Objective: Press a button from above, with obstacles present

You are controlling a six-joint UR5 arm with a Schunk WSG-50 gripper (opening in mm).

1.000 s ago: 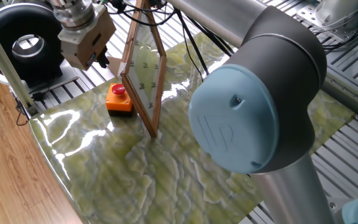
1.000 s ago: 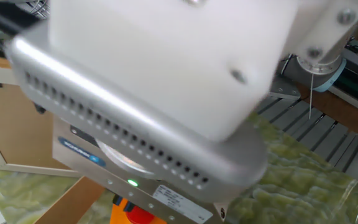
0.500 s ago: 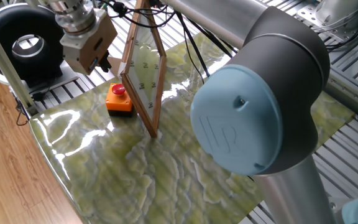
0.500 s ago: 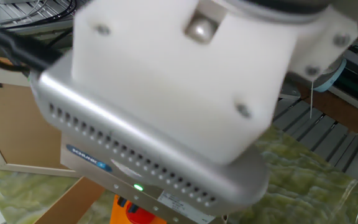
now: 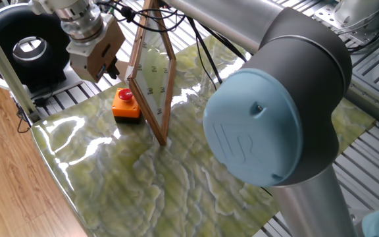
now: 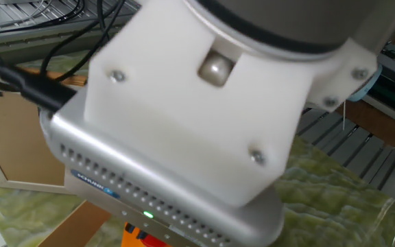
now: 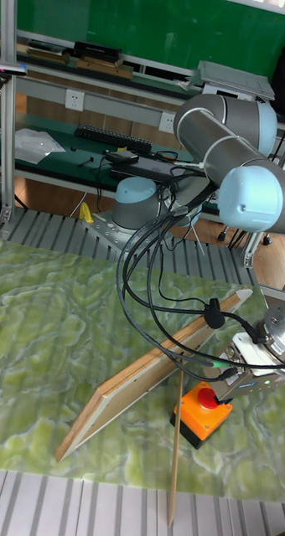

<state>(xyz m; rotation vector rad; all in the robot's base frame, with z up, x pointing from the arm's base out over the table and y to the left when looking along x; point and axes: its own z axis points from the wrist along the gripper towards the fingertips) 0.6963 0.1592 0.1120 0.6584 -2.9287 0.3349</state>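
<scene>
The green marbled table mat (image 5: 143, 178) fills the lower half of one fixed view, and the robot arm's grey-and-blue joint (image 5: 268, 112) bulks over the right side of that frame. In the tall fixed view the same arm (image 7: 235, 159) arches across the upper right, with black cables (image 7: 151, 285) looping down from it toward the centre.

The panel (image 5: 151, 72), transparent in a light brown wooden frame with small dark marks on it, stands tilted in the upper middle of one fixed view, its lower corner on the mat. In the tall fixed view it (image 7: 142, 381) runs as a long slanted board from lower left to centre right.

The gripper (image 5: 107, 62) hangs in the upper left of one fixed view, above and slightly left of the button box, clear of it. Its body fills most of the other fixed view, blurred. Whether its fingers are parted or together I cannot tell.

The button (image 5: 126, 95), a red cap on an orange box (image 5: 126, 107), sits just left of the panel's lower edge; in the tall fixed view it (image 7: 208, 397) lies at lower right.
</scene>
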